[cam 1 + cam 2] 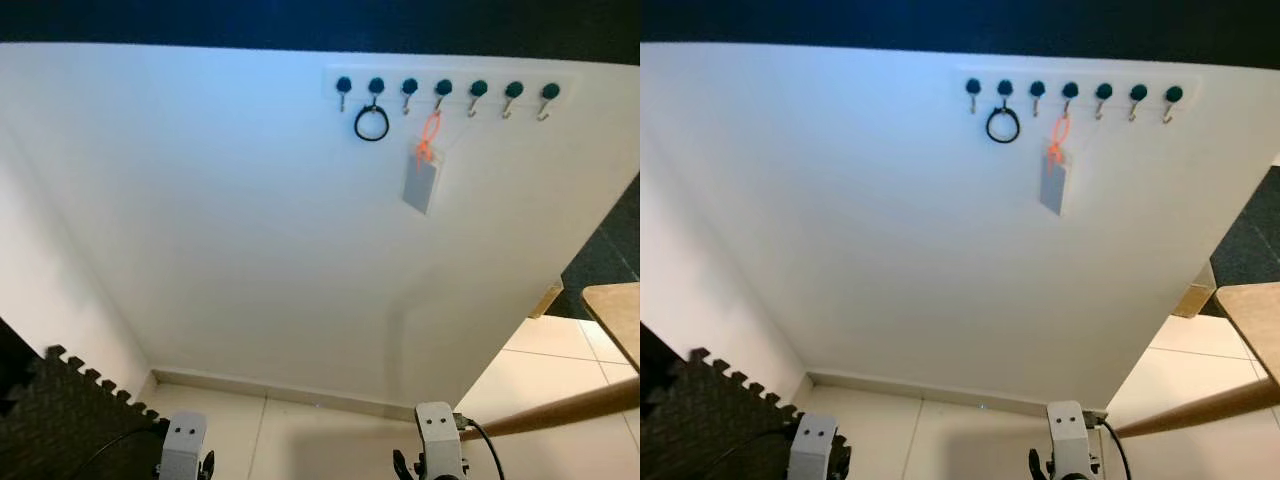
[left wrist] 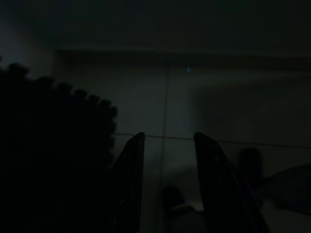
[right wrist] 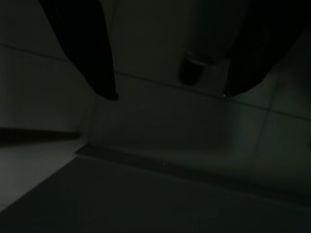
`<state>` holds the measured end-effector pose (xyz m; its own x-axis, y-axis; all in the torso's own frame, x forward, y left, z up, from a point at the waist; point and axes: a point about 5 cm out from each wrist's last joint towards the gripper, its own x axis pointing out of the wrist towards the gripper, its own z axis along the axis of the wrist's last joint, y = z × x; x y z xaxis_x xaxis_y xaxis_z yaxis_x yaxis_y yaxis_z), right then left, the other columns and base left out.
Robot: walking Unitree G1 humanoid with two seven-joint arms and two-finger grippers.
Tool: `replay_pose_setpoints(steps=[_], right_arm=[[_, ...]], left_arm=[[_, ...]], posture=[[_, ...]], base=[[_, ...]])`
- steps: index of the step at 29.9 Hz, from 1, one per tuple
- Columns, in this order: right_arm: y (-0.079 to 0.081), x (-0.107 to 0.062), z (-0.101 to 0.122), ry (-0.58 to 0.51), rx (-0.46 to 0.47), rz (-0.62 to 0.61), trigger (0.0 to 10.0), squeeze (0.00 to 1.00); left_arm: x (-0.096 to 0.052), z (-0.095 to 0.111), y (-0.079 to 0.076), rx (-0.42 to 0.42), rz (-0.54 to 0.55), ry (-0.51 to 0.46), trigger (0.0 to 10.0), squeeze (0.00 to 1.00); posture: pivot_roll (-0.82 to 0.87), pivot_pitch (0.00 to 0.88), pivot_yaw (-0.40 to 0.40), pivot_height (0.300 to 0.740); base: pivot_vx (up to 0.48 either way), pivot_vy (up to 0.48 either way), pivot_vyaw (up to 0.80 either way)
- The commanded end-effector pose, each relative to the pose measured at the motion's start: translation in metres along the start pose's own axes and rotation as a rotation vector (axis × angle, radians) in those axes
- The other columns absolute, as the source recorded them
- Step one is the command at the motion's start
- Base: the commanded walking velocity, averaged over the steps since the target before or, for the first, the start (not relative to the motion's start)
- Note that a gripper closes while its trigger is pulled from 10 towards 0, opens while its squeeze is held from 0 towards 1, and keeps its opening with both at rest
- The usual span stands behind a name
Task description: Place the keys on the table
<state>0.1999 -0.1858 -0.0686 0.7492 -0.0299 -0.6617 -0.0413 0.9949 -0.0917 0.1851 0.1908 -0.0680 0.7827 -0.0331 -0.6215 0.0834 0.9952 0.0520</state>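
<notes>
A grey key tag on an orange loop (image 1: 422,172) hangs from a hook of the white rack (image 1: 520,76) high on the white wall. A black ring (image 1: 371,124) hangs two hooks to its left. Both arms hang low, far below the rack: the left arm (image 1: 183,447) and the right arm (image 1: 440,440) show at the bottom edge. In the dark left wrist view my left gripper (image 2: 168,139) is open over floor tiles. My right gripper (image 3: 170,94) is open too, over the tiled floor near the skirting, with nothing between its fingers.
A wooden table (image 1: 617,312) juts in at the right, with a slanted wooden leg (image 1: 560,412) below it. A dark interlocking foam mat (image 1: 60,415) covers the floor at the lower left. Pale tiles (image 1: 320,430) lie in front of the wall.
</notes>
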Motion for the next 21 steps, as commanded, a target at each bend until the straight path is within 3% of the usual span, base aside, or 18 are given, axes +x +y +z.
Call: replay_pose_setpoints(steps=[1,21], right_arm=[[0.0014,-0.0007,-0.0028,0.012,-0.001,0.002,10.0,0.0],[0.0002,0.0018,0.003,0.009,-0.014,0.018,10.0,0.0]], left_arm=[[-0.0005,-0.0005,-0.0004,-0.008,0.007,-0.001,10.0,0.0],[-0.0017,-0.0015,-0.0062,-0.008,0.002,-0.013,10.0,0.0]], posture=[[0.06,0.073,-0.014,0.74],[0.05,0.078,-0.036,0.74]], base=[[0.0,0.0,0.0],[0.0,0.0,0.0]])
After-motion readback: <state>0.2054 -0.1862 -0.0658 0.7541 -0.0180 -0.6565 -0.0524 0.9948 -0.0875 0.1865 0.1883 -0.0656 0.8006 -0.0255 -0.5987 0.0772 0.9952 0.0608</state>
